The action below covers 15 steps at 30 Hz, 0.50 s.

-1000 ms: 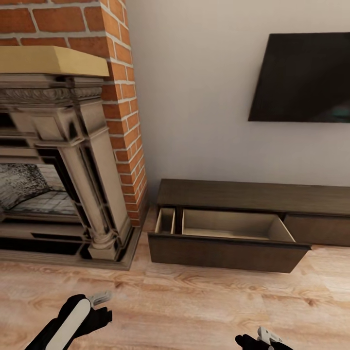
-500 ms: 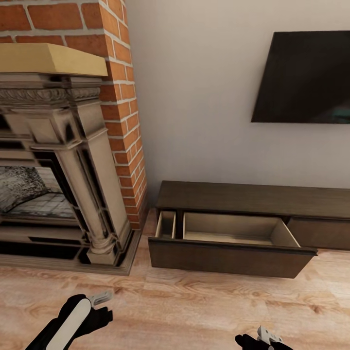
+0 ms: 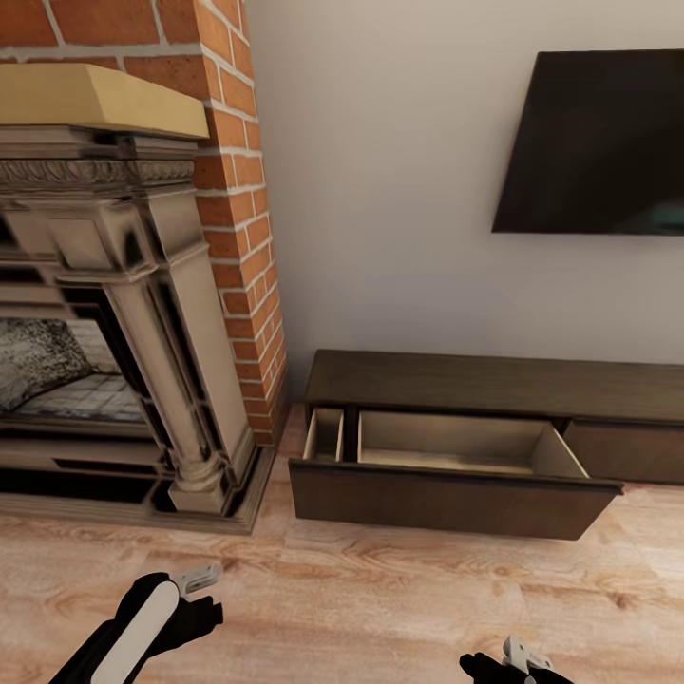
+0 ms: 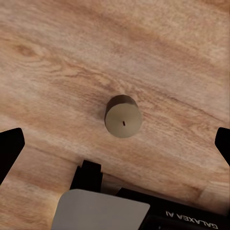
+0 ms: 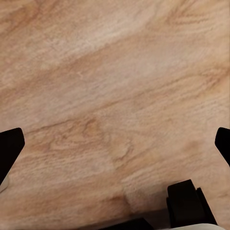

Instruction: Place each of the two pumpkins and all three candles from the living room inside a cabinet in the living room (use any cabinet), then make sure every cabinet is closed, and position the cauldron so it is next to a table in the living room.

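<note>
Writing: "GALAXEA AI", upside down on the robot's body, near the candle [image 4: 123, 116]
Left gripper [image 4: 115, 143]: fingers spread, empty
Right gripper [image 5: 115, 143]: fingers spread, empty
Cabinet [image 3: 446, 470]: drawer open

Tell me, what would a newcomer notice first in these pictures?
The cabinet against the wall, with its drawer pulled wide open and nothing visible inside. Left of it stands a brick fireplace, and a dark TV hangs above. The left wrist view shows a candle upright on the wood floor.
</note>
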{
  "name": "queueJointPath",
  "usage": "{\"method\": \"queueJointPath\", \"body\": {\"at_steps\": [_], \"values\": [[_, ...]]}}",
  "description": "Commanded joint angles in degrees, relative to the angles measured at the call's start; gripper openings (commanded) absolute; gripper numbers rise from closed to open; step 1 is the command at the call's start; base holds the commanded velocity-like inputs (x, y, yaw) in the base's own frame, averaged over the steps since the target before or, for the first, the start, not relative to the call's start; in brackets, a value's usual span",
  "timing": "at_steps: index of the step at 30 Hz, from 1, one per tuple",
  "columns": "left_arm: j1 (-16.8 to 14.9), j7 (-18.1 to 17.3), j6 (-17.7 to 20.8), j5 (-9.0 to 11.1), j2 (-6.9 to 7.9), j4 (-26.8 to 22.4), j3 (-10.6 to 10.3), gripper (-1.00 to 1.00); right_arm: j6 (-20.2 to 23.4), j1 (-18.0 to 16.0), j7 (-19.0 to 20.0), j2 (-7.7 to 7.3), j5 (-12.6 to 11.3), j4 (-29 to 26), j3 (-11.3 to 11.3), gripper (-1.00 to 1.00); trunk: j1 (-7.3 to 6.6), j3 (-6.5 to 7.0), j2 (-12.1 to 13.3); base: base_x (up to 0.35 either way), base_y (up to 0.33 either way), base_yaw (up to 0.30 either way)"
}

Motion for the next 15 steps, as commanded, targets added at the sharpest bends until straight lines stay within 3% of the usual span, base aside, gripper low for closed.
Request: {"method": "queueJointPath", "body": {"at_steps": [1,4,8,15], "values": [[-0.05,0.62,-0.02,0.59,0.02,-0.07,-0.16,1.00,0.29,-0.01,0.09,0.02,-0.18,-0.10,-0.18,1.00,0.22,-0.24,-0.44,0.000,0.000,0.000],[-0.05,0.65,-0.09,0.61,-0.85,0.03,-0.31,1.00,-1.03,0.00,0.13,-0.03,-0.14,-0.14,-0.12,1.00,0.88,-0.78,-1.64,0.000,0.000,0.000],[-0.04,1.14,-0.40,0.11,-5.40,1.70,-1.02,1.00,-4.57,0.00,0.35,-0.10,-0.08,-0.17,0.27,1.00,1.76,-1.49,-3.25,0.000,0.000,0.000],[-0.05,0.91,-6.59,-7.67,-12.47,8.99,-2.55,1.00,-4.96,0.00,0.53,-0.18,-0.25,-0.28,2.47,1.00,3.29,-2.75,-6.06,0.000,0.000,0.000]]}}
